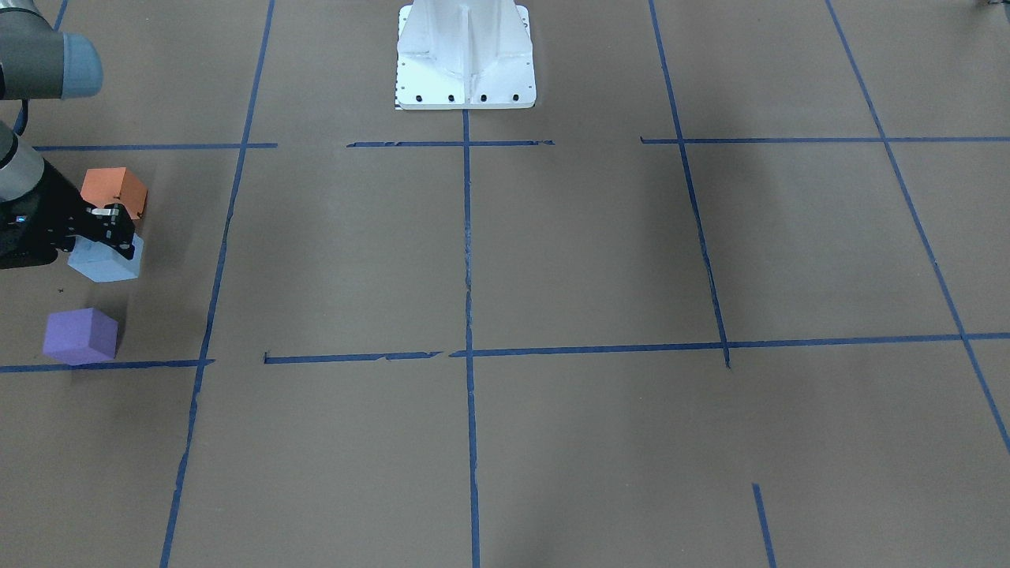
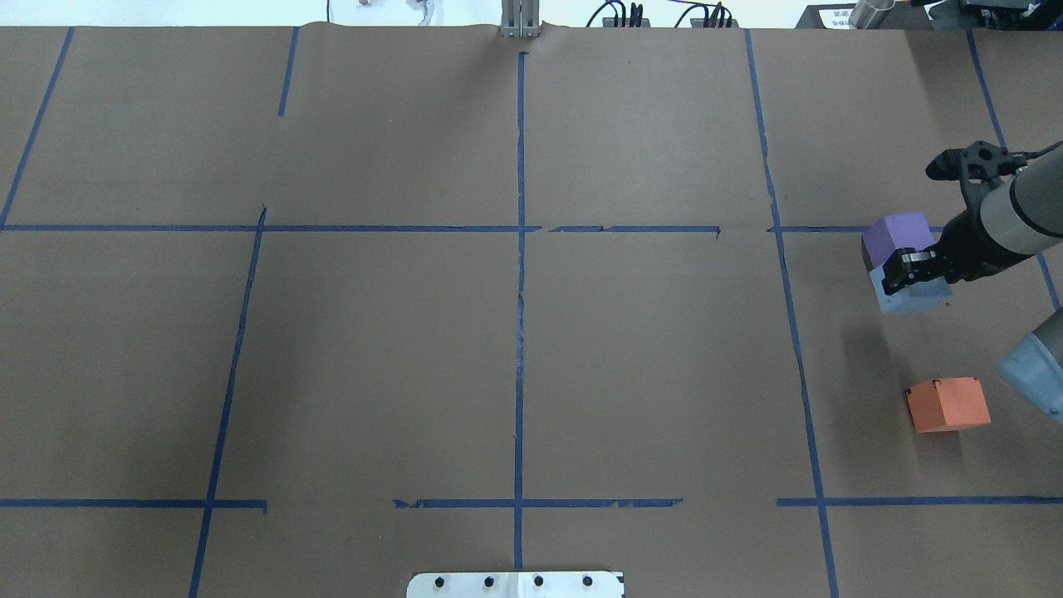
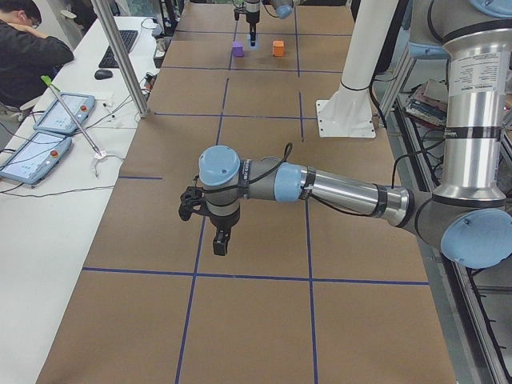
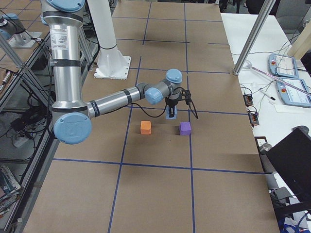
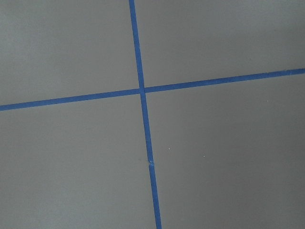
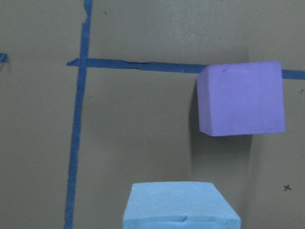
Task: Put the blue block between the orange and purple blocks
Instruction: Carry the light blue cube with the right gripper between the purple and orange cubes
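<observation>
My right gripper (image 1: pixel 110 230) is shut on the light blue block (image 1: pixel 106 262). It holds the block over the strip between the orange block (image 1: pixel 114 192) and the purple block (image 1: pixel 80 335). In the overhead view the gripper (image 2: pixel 909 270) and blue block (image 2: pixel 913 296) sit right beside the purple block (image 2: pixel 895 235), with the orange block (image 2: pixel 948 404) farther off. The right wrist view shows the blue block (image 6: pixel 181 206) at the bottom and the purple block (image 6: pixel 240 98) beyond it. My left gripper (image 3: pixel 222 240) hangs over bare paper far from the blocks; I cannot tell whether it is open.
Brown paper with a grid of blue tape lines (image 2: pixel 519 249) covers the table. The white robot base (image 1: pixel 465 55) stands at the robot's side. The left wrist view shows only a tape crossing (image 5: pixel 142 89). An operator (image 3: pixel 32 48) sits at a side desk with tablets.
</observation>
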`<move>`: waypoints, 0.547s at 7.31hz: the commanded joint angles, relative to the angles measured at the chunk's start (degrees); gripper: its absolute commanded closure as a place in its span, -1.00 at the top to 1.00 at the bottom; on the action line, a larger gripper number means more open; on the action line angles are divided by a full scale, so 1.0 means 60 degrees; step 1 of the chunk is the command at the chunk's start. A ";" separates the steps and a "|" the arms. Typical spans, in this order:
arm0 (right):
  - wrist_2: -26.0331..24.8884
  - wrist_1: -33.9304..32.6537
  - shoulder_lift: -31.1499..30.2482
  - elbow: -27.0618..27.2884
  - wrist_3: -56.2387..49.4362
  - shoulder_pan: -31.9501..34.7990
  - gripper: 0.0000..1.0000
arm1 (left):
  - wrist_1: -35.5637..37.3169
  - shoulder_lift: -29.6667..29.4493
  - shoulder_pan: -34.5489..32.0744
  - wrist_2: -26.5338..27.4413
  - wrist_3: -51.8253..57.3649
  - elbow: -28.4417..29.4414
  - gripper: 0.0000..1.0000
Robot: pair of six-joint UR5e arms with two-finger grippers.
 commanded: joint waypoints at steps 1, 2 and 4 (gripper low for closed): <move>-0.0136 0.0635 -0.0227 -0.0707 0.0008 -0.0036 -0.35 | 0.0000 0.0000 0.0000 0.0000 -0.0006 -0.0034 1.00; -0.0123 0.1727 -0.0241 -0.1394 0.0095 -0.0051 -0.32 | 0.0000 0.0000 0.0000 0.0000 -0.0006 -0.0020 1.00; -0.0181 0.2119 -0.0227 -0.1518 0.0228 -0.0225 0.67 | 0.0000 0.0000 0.0000 0.0000 -0.0006 -0.0035 1.00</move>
